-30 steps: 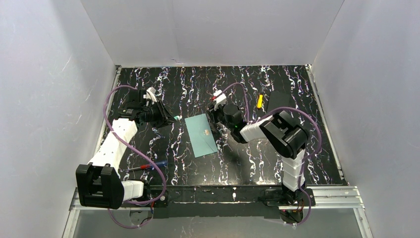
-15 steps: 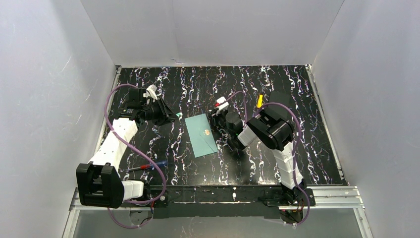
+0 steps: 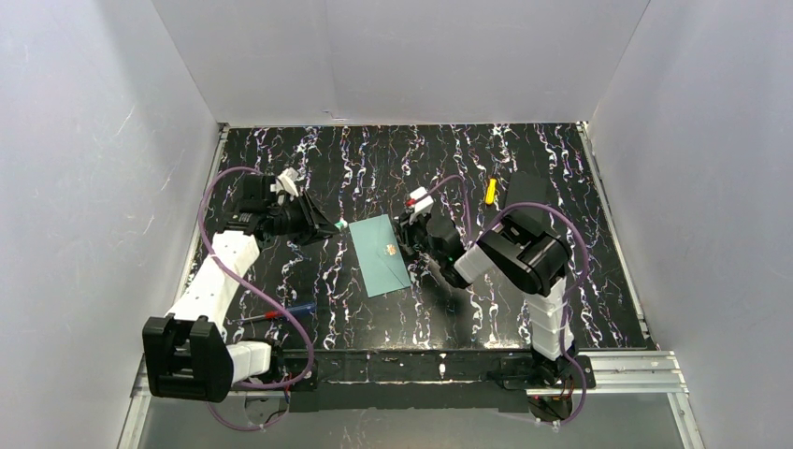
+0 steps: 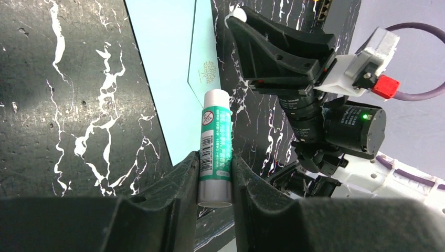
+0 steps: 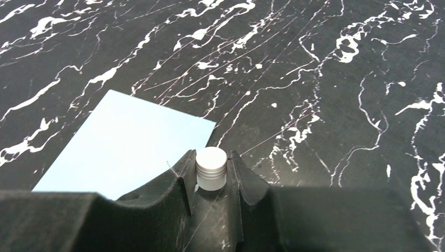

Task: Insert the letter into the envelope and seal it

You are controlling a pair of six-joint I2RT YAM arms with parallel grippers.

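Left gripper (image 4: 215,158): gripped glue stick (image 4: 216,131).
Right gripper (image 5: 211,157): gripped cap (image 5: 211,170).
Envelope (image 3: 379,254): lay mid-frame; light, floppy; likely best pinned at an edge.

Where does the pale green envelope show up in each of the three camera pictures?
Top external: the envelope lies askew near the picture's centre.
Left wrist: top centre, beyond the glue stick held in the left tool.
Right wrist: lower left, next to the right tool, which grips a white cap.
Shared landmark: the black, white-veined tabletop beneath it in all three.
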